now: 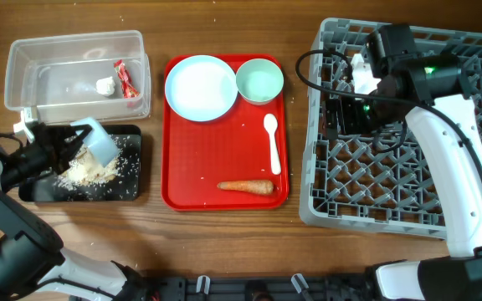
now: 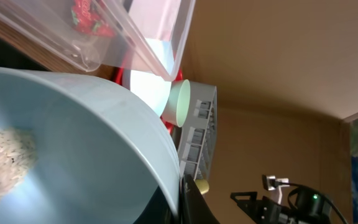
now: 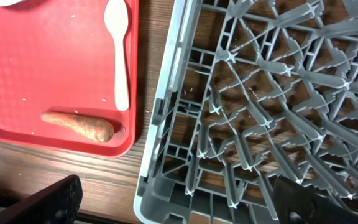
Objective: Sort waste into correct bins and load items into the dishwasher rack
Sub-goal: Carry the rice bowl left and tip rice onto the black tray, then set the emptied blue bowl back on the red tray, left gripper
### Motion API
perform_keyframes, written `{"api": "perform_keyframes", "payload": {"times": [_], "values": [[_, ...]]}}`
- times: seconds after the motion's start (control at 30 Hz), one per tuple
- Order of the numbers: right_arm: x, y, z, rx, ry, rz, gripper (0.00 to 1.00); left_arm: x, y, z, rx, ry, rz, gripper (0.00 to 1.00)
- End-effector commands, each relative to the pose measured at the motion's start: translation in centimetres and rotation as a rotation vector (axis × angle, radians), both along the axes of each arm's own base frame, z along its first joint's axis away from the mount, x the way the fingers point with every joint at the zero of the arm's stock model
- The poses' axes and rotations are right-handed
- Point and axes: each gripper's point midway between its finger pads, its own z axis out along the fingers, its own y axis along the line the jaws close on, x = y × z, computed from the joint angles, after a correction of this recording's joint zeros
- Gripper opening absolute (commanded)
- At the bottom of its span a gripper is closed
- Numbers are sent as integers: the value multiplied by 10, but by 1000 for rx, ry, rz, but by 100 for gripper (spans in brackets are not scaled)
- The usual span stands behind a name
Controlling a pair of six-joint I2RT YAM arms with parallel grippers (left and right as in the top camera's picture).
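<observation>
Bowl (image 1: 99, 138) sat tilted, clamped in the jaws of the left gripper (image 1: 72, 144); scraps (image 1: 90, 170) lay on the tray (image 1: 132, 191) below them. Advised: tip further until empty, rim inside the tray edges. Right gripper (image 1: 347, 113) jaws stood apart above the rack (image 1: 366, 184)

White arm links (image 1: 454, 159), black cables (image 1: 300, 71).

You look down on the grey dishwasher rack (image 3: 260, 112), which fills the right side, its corner resting on the wooden table (image 3: 104, 174). To its left, the red tray (image 3: 42, 62) holds the white spoon (image 3: 119, 56). The orange carrot (image 3: 79, 126) lies just below the spoon's handle. The right gripper (image 3: 176, 193) stands wide open, with dark fingers (image 3: 48, 202) at both bottom corners.
</observation>
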Motion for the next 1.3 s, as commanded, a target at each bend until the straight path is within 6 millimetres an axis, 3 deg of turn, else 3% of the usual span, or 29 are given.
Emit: {"api": "perform_keyframes", "payload": {"times": [0.0, 0.07, 0.13, 0.2, 0.27, 0.43, 0.67, 0.73, 0.9, 1.03, 1.07, 1.13, 1.27], "values": [[2, -2, 0, -16, 6, -15, 100, -3, -7, 10, -46, -66, -14, 4], [1, -2, 0, -16, 7, -15, 100, 0, 5, -15, -30, 103, 35, 4], [0, -2, 0, -17, 14, -19, 100, -1, -6, 8, -79, -43, 0, 4], [0, -2, 0, -17, 14, -18, 100, 0, 2, -10, -32, 45, 12, 4], [-1, -2, 0, -18, 18, -19, 100, -3, -6, 3, -67, -22, -5, 4], [-1, -2, 0, -17, 17, -22, 100, 2, -6, 6, -59, -74, -14, 4], [-2, -2, 0, -16, 22, -32, 100, -2, -8, -2, -89, 20, -6, 4], [-1, -2, 0, -15, 22, -39, 100, -6, -20, 3, -96, 22, -39, 4], [0, -2, 0, -14, 16, -40, 100, -13, -83, 24, -62, -27, -241, 4], [1, -2, 0, -13, 11, -40, 100, -7, -157, 26, -12, -84, -478, 4], [1, -2, 0, -13, 11, -40, 100, -5, -171, 23, 3, -79, -519, 4], [1, -2, 0, -12, 11, -41, 100, 3, -214, -2, 134, -4, -617, 4], [1, -2, 0, -11, 12, -47, 100, 19, -264, -34, 402, 5, -660, 4]]}}
